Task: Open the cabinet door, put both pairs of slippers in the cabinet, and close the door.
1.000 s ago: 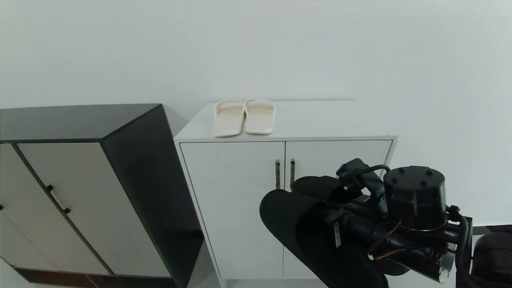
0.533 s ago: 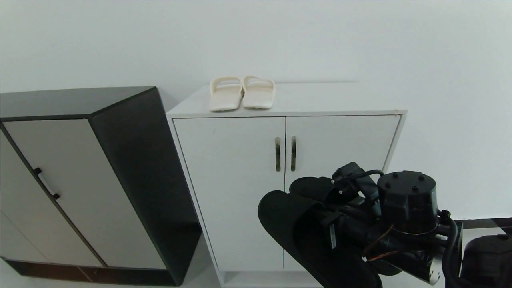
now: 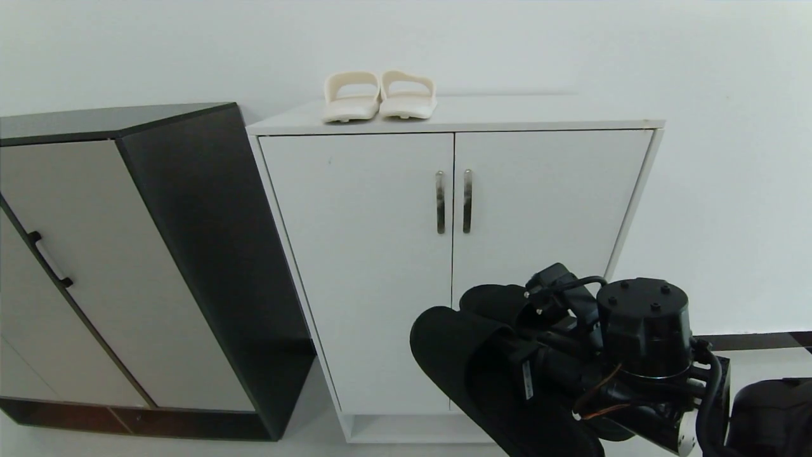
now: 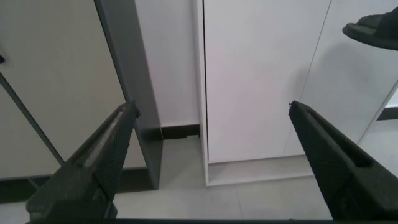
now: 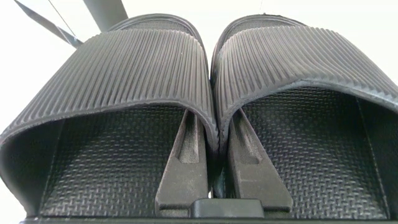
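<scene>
**Black pair in the right claw, doors shut, left claw free**

Closest to me, my right claw [image 5: 214,134] is clamped on the black slippers [image 3: 469,355]. One finger runs inside each strap, and the two pinch the straps' adjoining side walls together. Both shoes hang from that one grip, low in front of the right door of the white cabinet [image 3: 545,209]. They look to me like soft moulded foam, light and bendy. The ribbed straps and studded footbeds should give fair friction, but a pinch on thin strap wall will let the soles sag and swing. I would carry them slowly.

My left claw [image 4: 211,107] is spread wide with nothing between its fingers. It points at the foot of the white cabinet near its left corner, beside the dark cabinet [image 3: 190,254].

Beyond, both white doors are shut. Their handles [image 3: 439,202] are slim upright metal bars, side by side at the centre seam. They look stiff and smooth, and I judge them best hooked from behind with the free claw rather than squeezed.

Farthest, the cream slippers [image 3: 379,95] sit side by side, touching, on the cabinet's top toward its left end. I judge them the same soft, light sort, and the touching inner strap walls are the place to pinch.
</scene>
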